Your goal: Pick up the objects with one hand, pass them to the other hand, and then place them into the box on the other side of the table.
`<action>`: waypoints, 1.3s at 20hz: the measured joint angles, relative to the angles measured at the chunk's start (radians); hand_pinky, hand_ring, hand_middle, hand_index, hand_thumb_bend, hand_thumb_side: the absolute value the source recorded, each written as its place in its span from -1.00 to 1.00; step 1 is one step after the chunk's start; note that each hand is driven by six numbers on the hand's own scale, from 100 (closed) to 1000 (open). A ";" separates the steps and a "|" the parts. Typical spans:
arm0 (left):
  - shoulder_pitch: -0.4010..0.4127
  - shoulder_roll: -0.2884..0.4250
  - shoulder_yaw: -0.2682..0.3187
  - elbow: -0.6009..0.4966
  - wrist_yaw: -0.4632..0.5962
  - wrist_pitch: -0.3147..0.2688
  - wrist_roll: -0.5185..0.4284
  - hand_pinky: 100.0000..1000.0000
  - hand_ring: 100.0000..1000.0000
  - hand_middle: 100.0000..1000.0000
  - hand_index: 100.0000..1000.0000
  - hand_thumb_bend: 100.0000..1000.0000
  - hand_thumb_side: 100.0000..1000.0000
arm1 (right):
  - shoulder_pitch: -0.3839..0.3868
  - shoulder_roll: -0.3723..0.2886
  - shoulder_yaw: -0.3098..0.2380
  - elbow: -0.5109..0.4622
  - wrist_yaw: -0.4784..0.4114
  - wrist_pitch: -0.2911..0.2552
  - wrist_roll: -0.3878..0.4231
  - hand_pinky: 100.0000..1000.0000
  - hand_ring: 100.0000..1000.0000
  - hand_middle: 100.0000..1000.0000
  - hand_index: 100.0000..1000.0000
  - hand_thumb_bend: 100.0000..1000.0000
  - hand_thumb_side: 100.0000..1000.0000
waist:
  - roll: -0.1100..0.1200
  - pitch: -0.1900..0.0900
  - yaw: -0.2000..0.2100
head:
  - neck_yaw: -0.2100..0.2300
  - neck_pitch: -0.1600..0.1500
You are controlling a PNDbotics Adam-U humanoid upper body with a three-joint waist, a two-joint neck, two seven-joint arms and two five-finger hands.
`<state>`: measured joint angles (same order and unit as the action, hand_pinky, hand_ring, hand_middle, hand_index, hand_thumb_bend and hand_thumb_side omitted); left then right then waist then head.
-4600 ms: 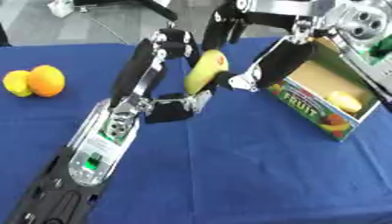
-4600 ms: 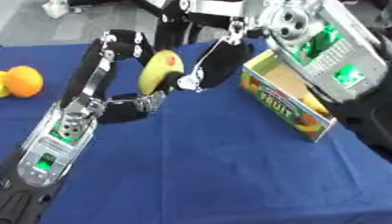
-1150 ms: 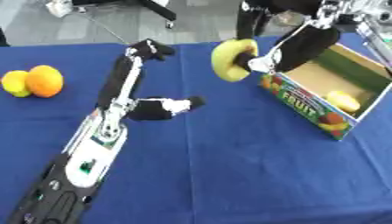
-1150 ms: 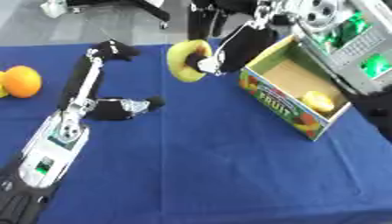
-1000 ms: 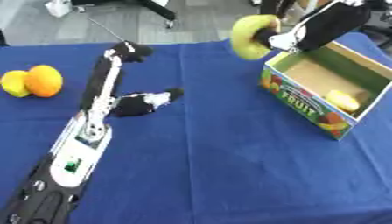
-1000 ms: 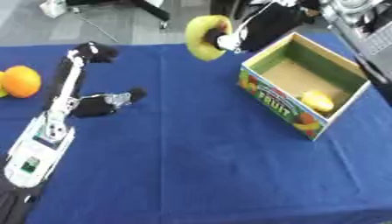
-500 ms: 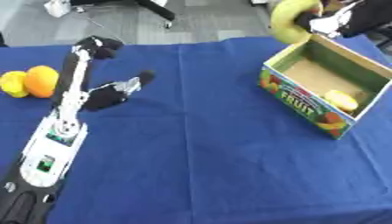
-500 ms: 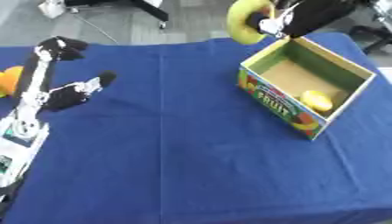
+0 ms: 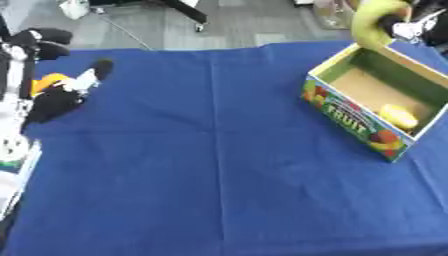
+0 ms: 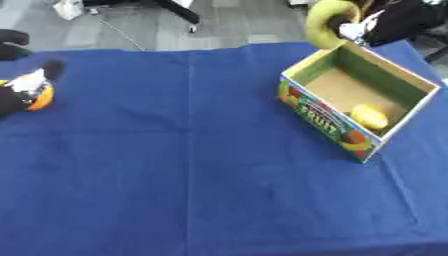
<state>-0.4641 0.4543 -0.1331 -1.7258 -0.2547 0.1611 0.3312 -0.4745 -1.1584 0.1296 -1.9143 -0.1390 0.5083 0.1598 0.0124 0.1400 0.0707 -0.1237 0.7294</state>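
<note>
Yellow-green fruit (image 10: 325,22) pinched by right hand (image 10: 395,20) above box (image 10: 308,112) far edge.

Right hand (image 10: 394,22): seen at the far right corner of the bench (image 10: 201,165), black, its fingers curled round a yellow-green fruit (image 10: 322,22) held above the bench's far edge; a black fingertip presses against the fruit. Right arm: enters from the upper right corner of the view. Left hand (image 9: 57,97): at the left edge of the bench, black with a pale patch, fingers relaxed and pointing to the right. Left arm: white and black, runs along the left edge of the view.
</note>
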 measured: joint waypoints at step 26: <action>0.096 0.094 0.148 -0.116 0.065 0.043 0.174 0.44 0.16 0.17 0.36 0.32 -0.01 | 0.124 0.068 -0.018 0.414 0.026 -0.131 -0.275 0.22 0.32 -0.04 0.04 -0.85 -1.00 | 0.016 0.035 0.061 | -0.035 -0.037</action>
<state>-0.3685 0.5480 0.0152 -1.8419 -0.1900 0.2043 0.5048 -0.3501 -1.0904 0.1113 -1.5007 -0.1132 0.3772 -0.1152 0.0283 0.1747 0.1315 -0.1582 0.6925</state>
